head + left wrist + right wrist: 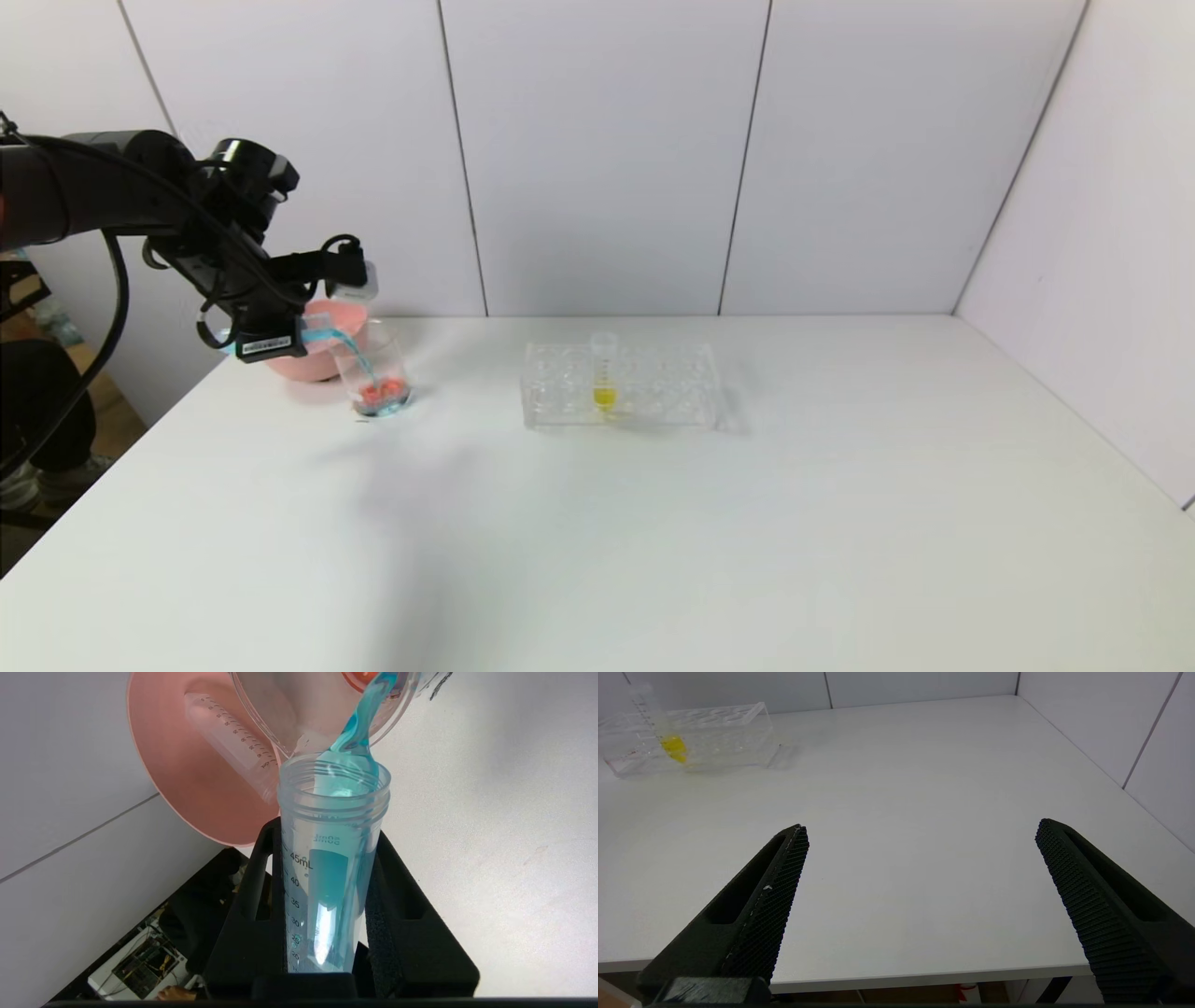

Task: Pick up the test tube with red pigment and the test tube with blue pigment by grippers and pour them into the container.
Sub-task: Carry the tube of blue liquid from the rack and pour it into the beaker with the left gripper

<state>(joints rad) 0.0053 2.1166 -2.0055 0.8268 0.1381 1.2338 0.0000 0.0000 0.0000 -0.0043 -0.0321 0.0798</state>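
Note:
My left gripper (297, 334) is shut on the test tube with blue pigment (322, 329) at the table's far left. It holds the tube tilted, mouth over the container (373, 369), and a blue stream runs into it. Orange-red and blue liquid lies at the container's bottom. In the left wrist view my gripper (327, 835) clamps the blue tube (327, 882) between both black fingers, and its mouth meets the container's rim (299, 709). A clear graduated tube (233, 737) with no liquid showing lies in the pink bowl (187, 765). My right gripper (920, 830) is open and empty over the table's near edge.
The pink bowl (322, 359) stands just behind the container. A clear tube rack (653, 383) with a yellow-liquid tube (604, 373) stands mid-table at the back; both also show in the right wrist view, the rack (714, 732) and the tube (672, 746). White wall panels close the back and right.

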